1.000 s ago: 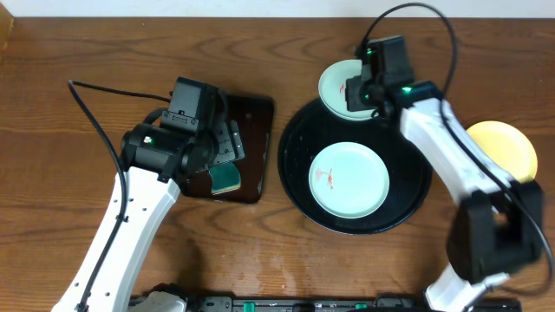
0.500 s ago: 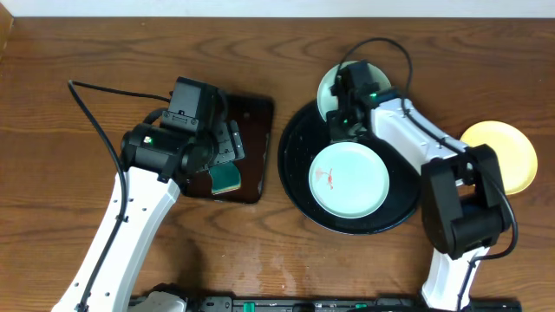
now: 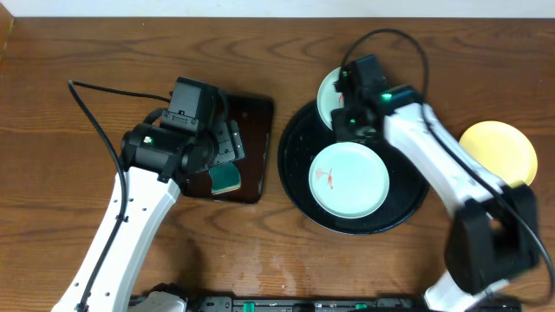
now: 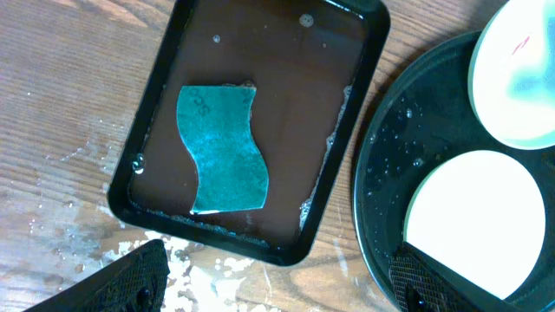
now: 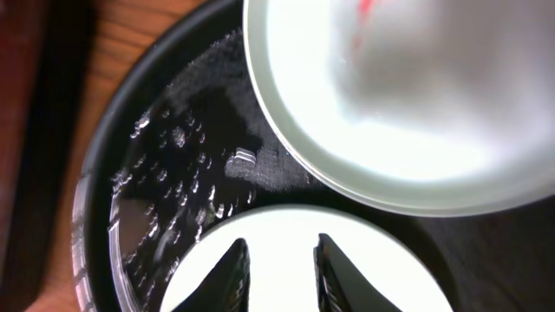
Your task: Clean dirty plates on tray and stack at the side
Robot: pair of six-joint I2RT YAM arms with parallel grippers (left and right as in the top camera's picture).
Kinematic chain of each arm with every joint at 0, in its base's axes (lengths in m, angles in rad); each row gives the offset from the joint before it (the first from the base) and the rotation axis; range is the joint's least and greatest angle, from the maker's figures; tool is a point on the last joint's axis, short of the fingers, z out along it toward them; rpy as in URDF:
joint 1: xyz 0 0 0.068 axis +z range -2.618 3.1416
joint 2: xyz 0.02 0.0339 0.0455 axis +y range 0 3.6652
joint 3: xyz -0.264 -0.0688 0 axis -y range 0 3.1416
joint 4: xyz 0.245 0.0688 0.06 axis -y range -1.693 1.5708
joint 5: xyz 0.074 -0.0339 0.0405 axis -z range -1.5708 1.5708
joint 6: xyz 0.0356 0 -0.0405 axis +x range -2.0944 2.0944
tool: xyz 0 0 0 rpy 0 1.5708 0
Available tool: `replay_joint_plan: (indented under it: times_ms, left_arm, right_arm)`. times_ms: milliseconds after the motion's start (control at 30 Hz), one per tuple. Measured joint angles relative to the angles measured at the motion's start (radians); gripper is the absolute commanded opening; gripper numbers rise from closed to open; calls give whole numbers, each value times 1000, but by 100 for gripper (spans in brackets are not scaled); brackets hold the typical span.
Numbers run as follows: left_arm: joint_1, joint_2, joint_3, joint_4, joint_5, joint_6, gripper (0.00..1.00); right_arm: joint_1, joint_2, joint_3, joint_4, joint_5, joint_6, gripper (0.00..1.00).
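Since half a second ago, my right gripper (image 5: 282, 264), fingers slightly apart and empty, has edged right, elbow swung outward. Beneath it, one mint plate (image 3: 349, 180) lies flat mid-tray (image 3: 290, 147); the second mint plate (image 3: 329, 87) overlaps the far rim. Being round, neither shows a long axis. The yellow plate (image 3: 499, 152) sits on the table to the right. The left gripper (image 4: 277, 277), spread wide, is unmoved above the teal sponge (image 4: 221, 147).

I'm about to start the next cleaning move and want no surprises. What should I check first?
1. Left hand open, empty: ok.
2. Sponge loose in small tray: ok.
3. Right hand open, empty: ok.
4. Middle plate flat in round tray: ok.
5. Middle plate clean: ok, red printed design.
6. Rear plate lying level on the rim: cannot tell.
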Motion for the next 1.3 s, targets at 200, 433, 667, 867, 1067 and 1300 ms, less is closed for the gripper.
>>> replay_joint_plan:
  times_ms: [200, 433, 667, 867, 1067, 1300]
  left_arm:
    - [0, 0, 0, 1, 0, 0, 82]
    - [0, 0, 0, 0, 0, 0, 82]
    - [0, 0, 0, 0, 0, 0, 82]
    - [0, 0, 0, 0, 0, 0, 82]
    - [0, 0, 0, -8, 8, 0, 82]
    - [0, 1, -19, -16, 5, 0, 82]
  right_arm:
    - [-99, -80, 2, -244, -7, -27, 40]
    - [-237, -68, -159, -204, -30, -61, 42]
    - [-284, -64, -389, 33, -139, -62, 29]
    - [-288, -75, -470, 157, -153, -27, 1]
    - [-288, -83, -473, 146, -153, -25, 1]
    - [-264, -155, -482, 53, -51, -7, 1]
